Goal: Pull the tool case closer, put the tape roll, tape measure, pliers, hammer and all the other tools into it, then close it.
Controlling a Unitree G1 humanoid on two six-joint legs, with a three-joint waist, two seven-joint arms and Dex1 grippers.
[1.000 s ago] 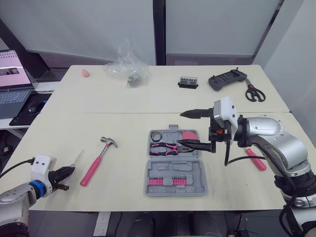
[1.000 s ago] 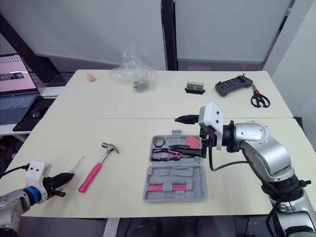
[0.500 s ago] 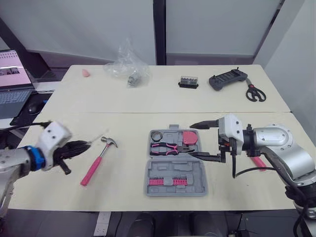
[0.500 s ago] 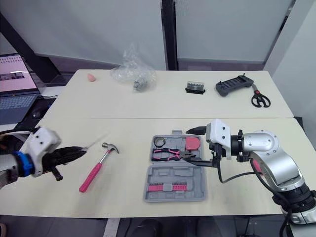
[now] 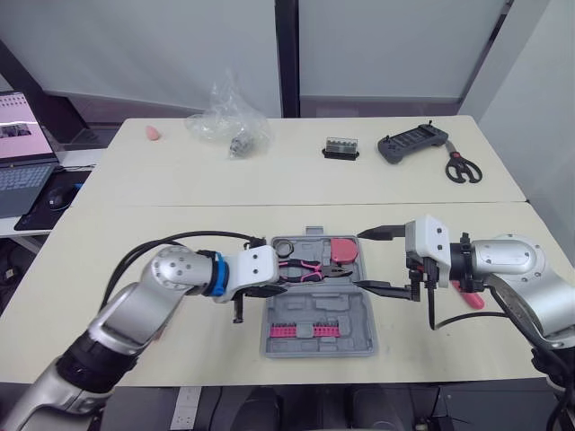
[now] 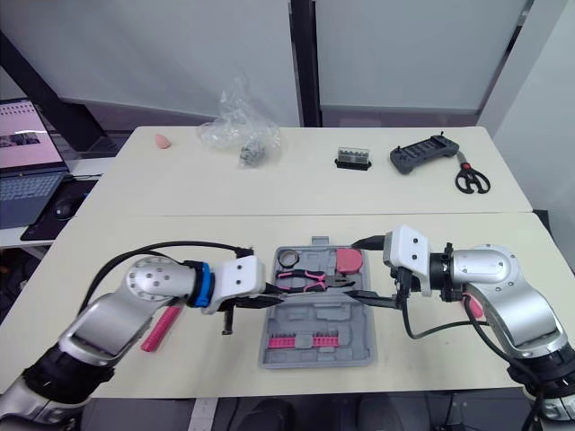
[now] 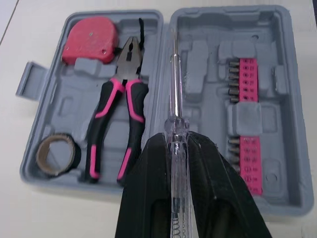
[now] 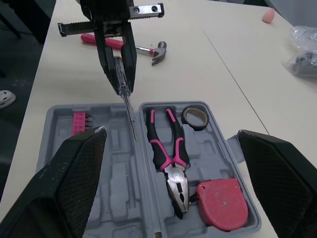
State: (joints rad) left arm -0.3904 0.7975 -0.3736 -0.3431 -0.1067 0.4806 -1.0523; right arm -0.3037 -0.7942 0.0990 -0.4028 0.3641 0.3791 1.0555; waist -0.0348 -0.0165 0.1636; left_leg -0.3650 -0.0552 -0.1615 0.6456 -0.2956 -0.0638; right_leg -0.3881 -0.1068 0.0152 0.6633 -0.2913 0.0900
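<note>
Left end effector [image 7: 176, 144] pinches a clear-handled screwdriver [image 7: 172, 89] above the open grey plastic tool case [image 5: 314, 347], near the cream worktop's [image 5: 431, 341] front edge. Right end effector [image 5: 359, 260], spread wide, hovers at the case's right side. A pink-handled hammer [image 8: 148, 49] lies left of the case.

Pliers [image 7: 116, 129], tape roll [image 7: 55, 153], tape measure [image 7: 91, 40] in the case [image 7: 293, 124] (hammer [image 8: 148, 49] left of it)

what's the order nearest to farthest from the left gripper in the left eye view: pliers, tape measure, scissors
1. pliers, in the tool case beside the left gripper
2. tape measure, in its far right corner
3. scissors, far back right on the table
</note>
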